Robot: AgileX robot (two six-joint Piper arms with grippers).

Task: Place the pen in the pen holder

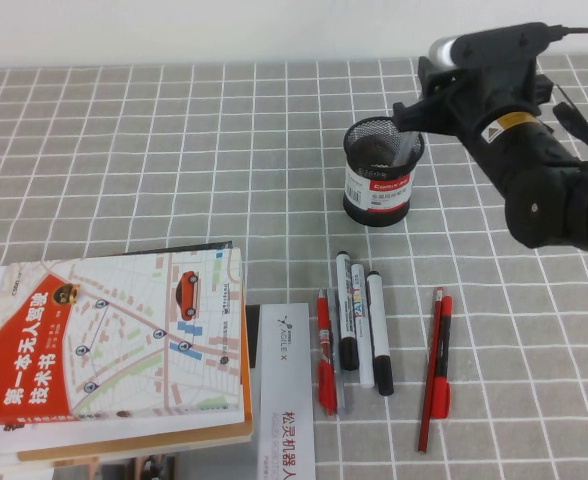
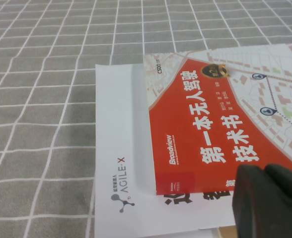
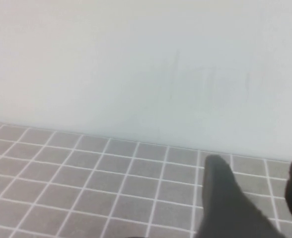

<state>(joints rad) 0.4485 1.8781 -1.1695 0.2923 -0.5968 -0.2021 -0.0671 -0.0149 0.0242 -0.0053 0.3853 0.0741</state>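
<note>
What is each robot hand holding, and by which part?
Right hand, open above the round black wire-mesh pen holder, holds nothing; left hand, in front of the red-covered book, holds nothing.

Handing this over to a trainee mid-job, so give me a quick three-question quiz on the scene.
1. True or false: the right pincer rests on the book.
2. What lies just beyond the left pincer? A) the book B) the pen holder C) bare tiles
3. Fill in: the right pincer's fingers stand ___, with nothing between them.

Key: 1 false, it is up by the pen holder; 2 A; 3 open.
</note>
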